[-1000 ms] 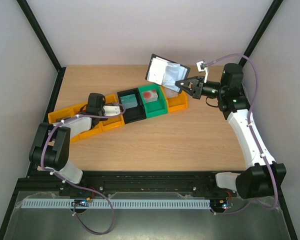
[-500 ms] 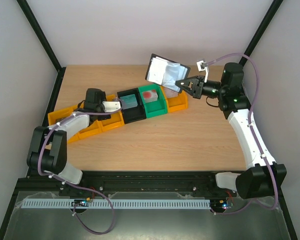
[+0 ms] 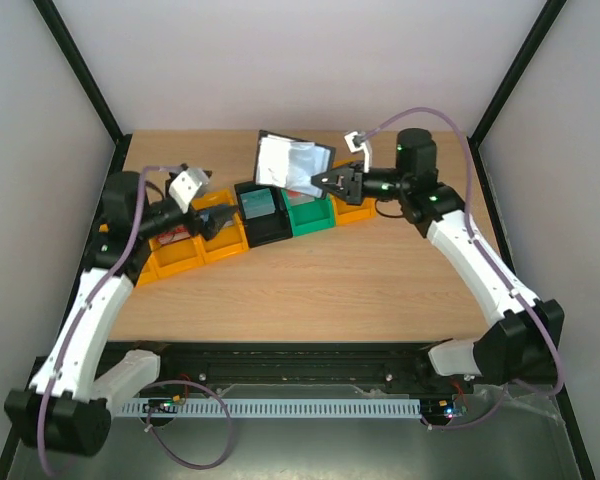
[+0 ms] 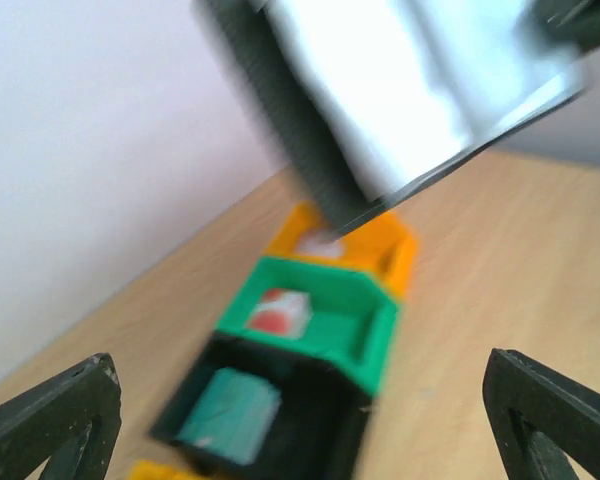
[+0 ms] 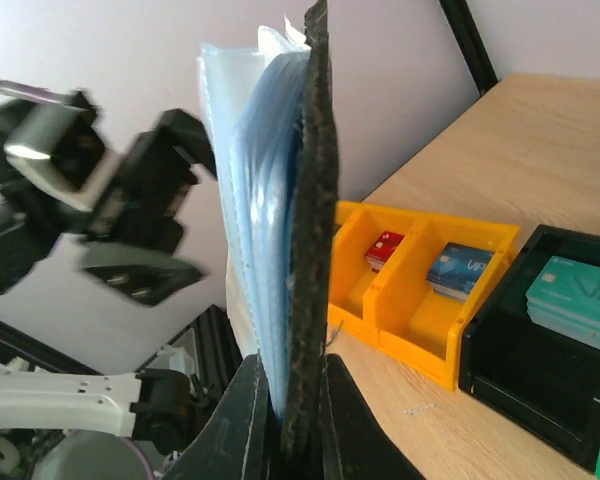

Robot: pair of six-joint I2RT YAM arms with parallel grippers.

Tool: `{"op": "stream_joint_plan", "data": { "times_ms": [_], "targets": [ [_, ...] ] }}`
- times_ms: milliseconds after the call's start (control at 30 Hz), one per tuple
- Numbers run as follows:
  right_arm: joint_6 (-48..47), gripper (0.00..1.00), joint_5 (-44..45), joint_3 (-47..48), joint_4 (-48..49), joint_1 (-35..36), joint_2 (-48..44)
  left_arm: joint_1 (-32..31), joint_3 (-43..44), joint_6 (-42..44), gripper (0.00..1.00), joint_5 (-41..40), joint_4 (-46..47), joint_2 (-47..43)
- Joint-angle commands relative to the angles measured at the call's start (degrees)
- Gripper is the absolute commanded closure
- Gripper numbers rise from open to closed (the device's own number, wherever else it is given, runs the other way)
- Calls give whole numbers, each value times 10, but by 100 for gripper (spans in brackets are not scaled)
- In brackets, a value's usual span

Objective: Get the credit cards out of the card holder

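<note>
My right gripper is shut on the bottom edge of the open black card holder and holds it upright in the air above the black and green bins. Seen edge-on, the card holder shows its blue-grey pockets, pinched in my right gripper. A red credit card and a blue one lie in the orange bin's compartments. My left gripper hangs open and empty over the orange bins, pointing at the holder. In its own view my left gripper spans wide below the blurred card holder.
A row of bins crosses the table: orange bins, a black bin with a teal piece, a green bin with a white red-dotted piece, and another orange bin. Walls close the back and sides.
My left gripper has opened, and its arm has risen and tilted it nearly level. My right arm has carried the card holder leftward, over the black and green bins.
</note>
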Motion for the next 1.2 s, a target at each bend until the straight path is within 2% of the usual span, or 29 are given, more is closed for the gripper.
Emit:
{"op": "stream_joint_plan", "data": {
  "times_ms": [0, 167, 267, 400, 533, 633, 767, 833, 900, 1000, 1067, 1167],
  "targets": [
    [-61, 98, 46, 40, -28, 45, 24, 2, -62, -219, 0, 133, -4, -72],
    [-91, 98, 38, 49, -47, 111, 40, 11, -140, -325, 1, 121, 89, -163],
    [-93, 98, 28, 50, -33, 144, 36, 45, -187, -418, 0, 116, 163, -203],
    [-89, 98, 15, 48, -30, 177, 34, 88, -236, -548, 0, 171, 295, -225],
    [-80, 98, 23, 35, -15, 204, 25, 89, -240, -577, 0, 256, 331, -235],
    [-67, 98, 28, 31, 6, 217, 25, 88, -250, -576, 1, 265, 333, -242],
    [-64, 98, 34, 33, 18, 231, 26, 78, -255, -570, 22, 266, 362, -230],
    [-62, 98, 37, 29, 20, 238, 24, 68, -247, -530, 35, 284, 345, -219],
    [-59, 98, 34, 25, 23, 246, 25, 61, -225, -459, 55, 305, 284, -206],
    [-56, 98, 34, 15, 32, 251, 21, 58, -209, -420, 96, 300, 234, -194],
    [-52, 98, 38, 6, 45, 252, 16, 56, -212, -439, 98, 292, 255, -198],
    [-59, 78, 58, 3, 47, 252, 12, 55, -216, -455, 98, 267, 272, -212]
  ]
}}
